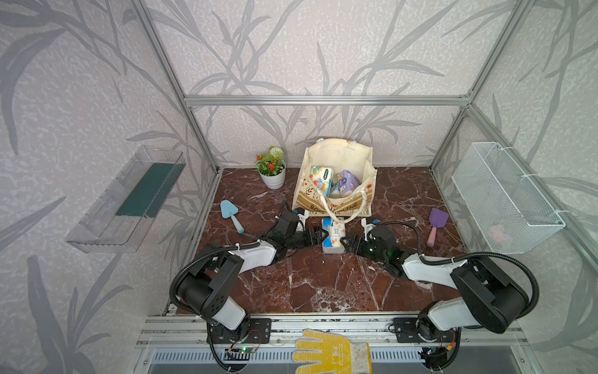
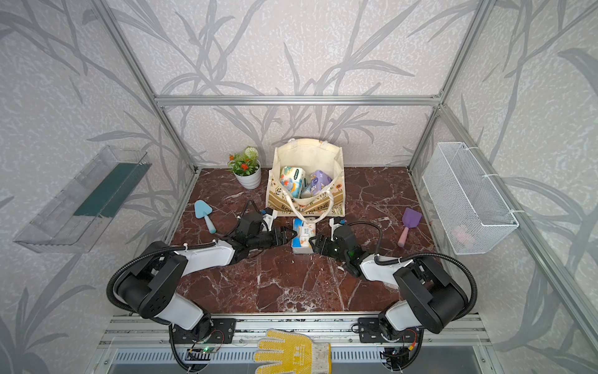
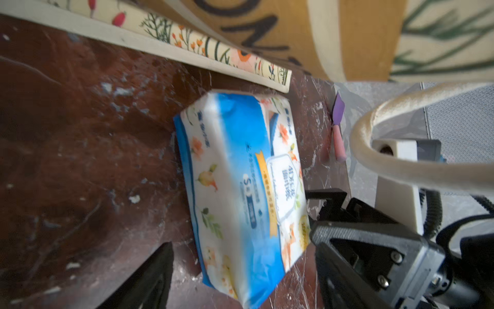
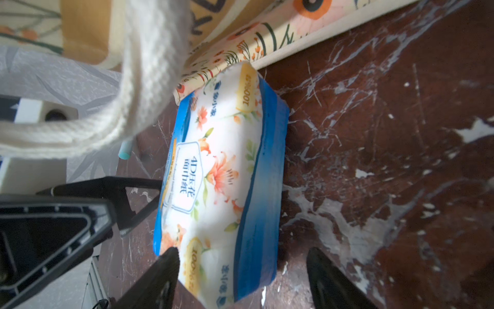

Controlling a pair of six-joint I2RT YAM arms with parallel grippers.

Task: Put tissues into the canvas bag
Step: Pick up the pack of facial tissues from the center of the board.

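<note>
While the blue-white pack (image 1: 333, 238) is lying on the table (image 1: 323, 285) just in front of the bag (image 1: 338, 152), the left gripper (image 1: 323, 237) and right gripper (image 1: 344, 242) are flanking it from either side, both with jaws standing wide open and gripping nothing.

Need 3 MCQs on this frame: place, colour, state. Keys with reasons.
1. Relative to the canvas bag, the blue-white tissue pack lies: A inside; B behind; C on the table in front.
2. Blade of the toy shovel nearest the wire basket: A purple; B blue; C green.
3. The right gripper has its jaws: A shut on the pack; B open around the pack's end; C shut, empty.
C: both top views show it on the table, outside the bag. A: purple blade, pink handle. B: the right wrist view shows a gap beside the pack.
</note>
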